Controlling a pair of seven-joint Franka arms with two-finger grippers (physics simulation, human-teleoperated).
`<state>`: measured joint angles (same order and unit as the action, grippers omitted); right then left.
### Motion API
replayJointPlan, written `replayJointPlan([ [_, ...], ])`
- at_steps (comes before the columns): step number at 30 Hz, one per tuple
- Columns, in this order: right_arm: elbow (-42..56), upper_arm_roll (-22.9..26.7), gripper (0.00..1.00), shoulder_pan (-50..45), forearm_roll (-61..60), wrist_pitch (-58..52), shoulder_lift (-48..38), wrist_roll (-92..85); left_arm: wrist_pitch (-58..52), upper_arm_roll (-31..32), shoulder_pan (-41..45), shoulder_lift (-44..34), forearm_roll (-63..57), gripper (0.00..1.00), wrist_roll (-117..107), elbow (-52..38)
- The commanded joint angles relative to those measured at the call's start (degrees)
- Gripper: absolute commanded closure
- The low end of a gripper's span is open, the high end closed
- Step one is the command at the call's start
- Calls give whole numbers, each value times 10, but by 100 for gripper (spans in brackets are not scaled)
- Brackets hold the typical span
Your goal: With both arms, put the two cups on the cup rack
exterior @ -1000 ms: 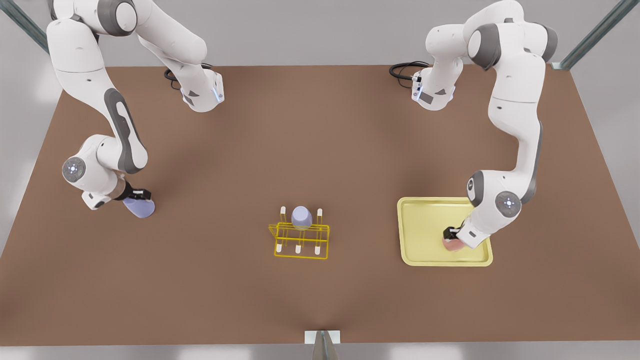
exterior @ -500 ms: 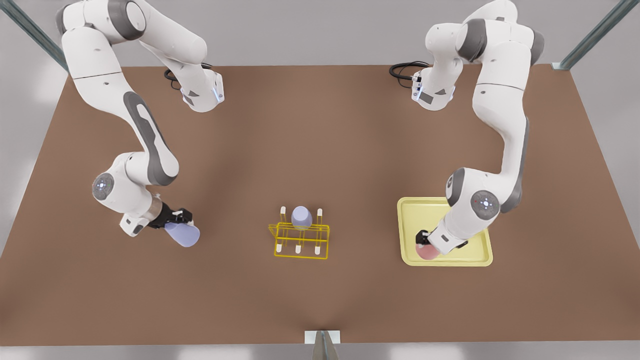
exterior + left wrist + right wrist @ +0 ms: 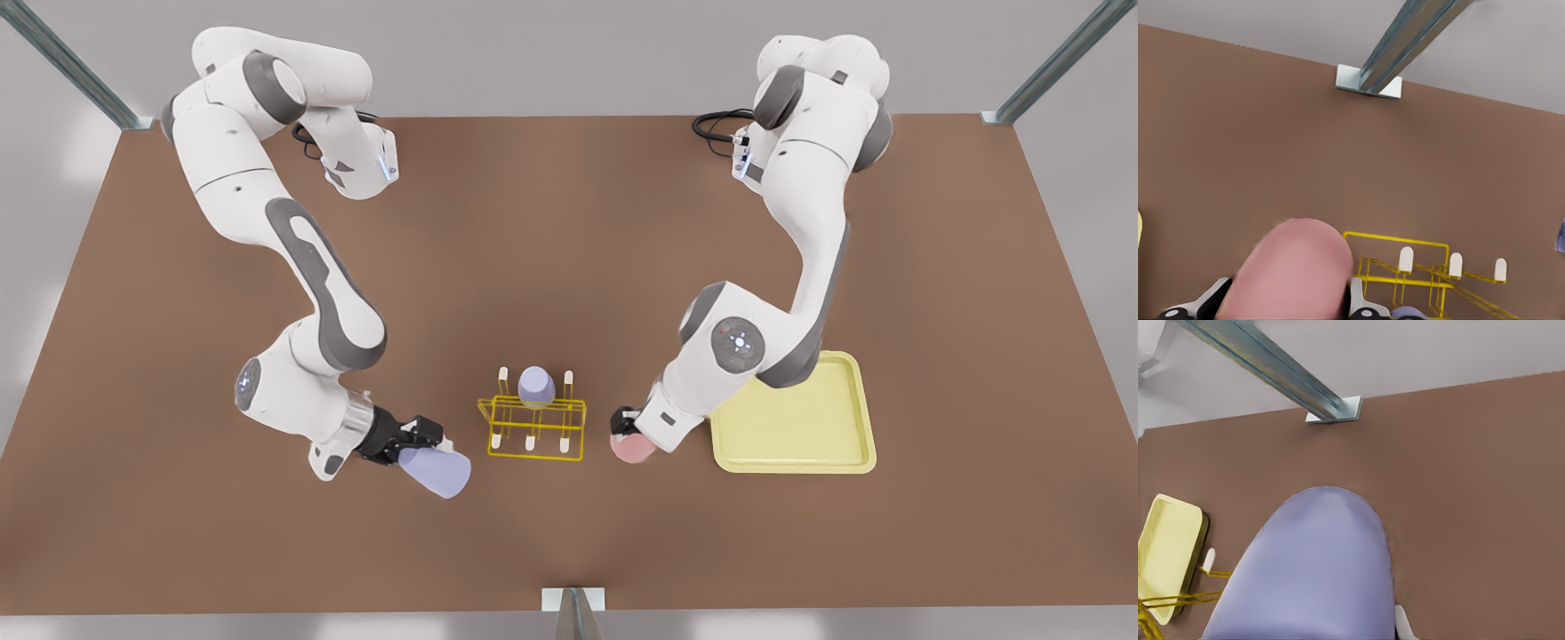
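Left gripper [image 3: 625, 425] clamps the pink cup [image 3: 633, 449] just beside the cup rack [image 3: 533, 428], tray [image 3: 794, 458] side; right gripper [image 3: 425, 438] clamps a lavender cup [image 3: 436, 472] near the rack's opposite side. Another lavender cup [image 3: 536, 387] sits on the rack; both held cups remain unplaced
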<state>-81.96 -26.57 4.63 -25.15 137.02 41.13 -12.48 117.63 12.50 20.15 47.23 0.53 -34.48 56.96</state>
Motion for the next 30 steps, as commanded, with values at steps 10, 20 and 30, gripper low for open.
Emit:
replayJointPlan([
  [10,-2,-22,24,-5,-10,-18,7,5,76,51,24,69,15,14,-267,-54],
  [20,-11,-32,24,-1,-11,-41,11,-12,113,45,49,92,12,14,-266,-54],
  [30,-16,-37,24,6,-10,-63,16,-21,112,36,53,102,8,0,-266,-51],
])
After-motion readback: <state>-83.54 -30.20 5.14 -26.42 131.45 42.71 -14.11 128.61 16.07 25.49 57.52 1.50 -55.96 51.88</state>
